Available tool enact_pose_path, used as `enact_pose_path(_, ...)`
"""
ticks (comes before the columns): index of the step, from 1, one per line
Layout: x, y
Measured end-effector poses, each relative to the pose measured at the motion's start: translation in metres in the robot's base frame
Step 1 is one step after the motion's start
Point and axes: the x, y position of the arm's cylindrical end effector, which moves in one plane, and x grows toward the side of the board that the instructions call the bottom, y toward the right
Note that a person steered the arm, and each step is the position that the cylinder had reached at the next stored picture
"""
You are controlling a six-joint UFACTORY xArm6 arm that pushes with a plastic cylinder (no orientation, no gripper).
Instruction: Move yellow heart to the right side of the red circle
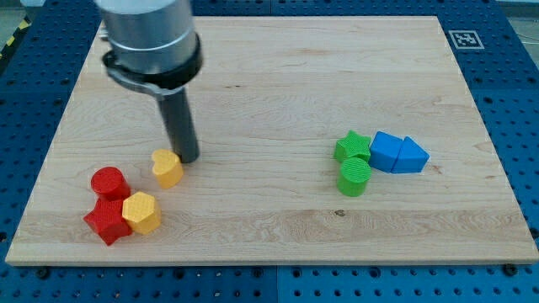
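Observation:
The yellow heart [168, 168] lies on the wooden board [269, 76] at the lower left. The red circle [109, 183] sits to its left, a short gap apart. My tip [189, 158] rests on the board right at the heart's upper right edge, touching or nearly touching it. The rod rises from there to the grey arm body at the view's top left.
A red star [105, 221] and a yellow hexagon [141, 212] sit just below the red circle. At the right, a green star [352, 146], a green circle [354, 178], a blue cube [386, 151] and a blue triangle [412, 156] cluster together.

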Motion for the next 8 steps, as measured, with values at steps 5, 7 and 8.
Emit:
enact_pose_path(5, 0.029, 0.000)
enact_pose_path(7, 0.031, 0.028)
enact_pose_path(8, 0.036, 0.085)
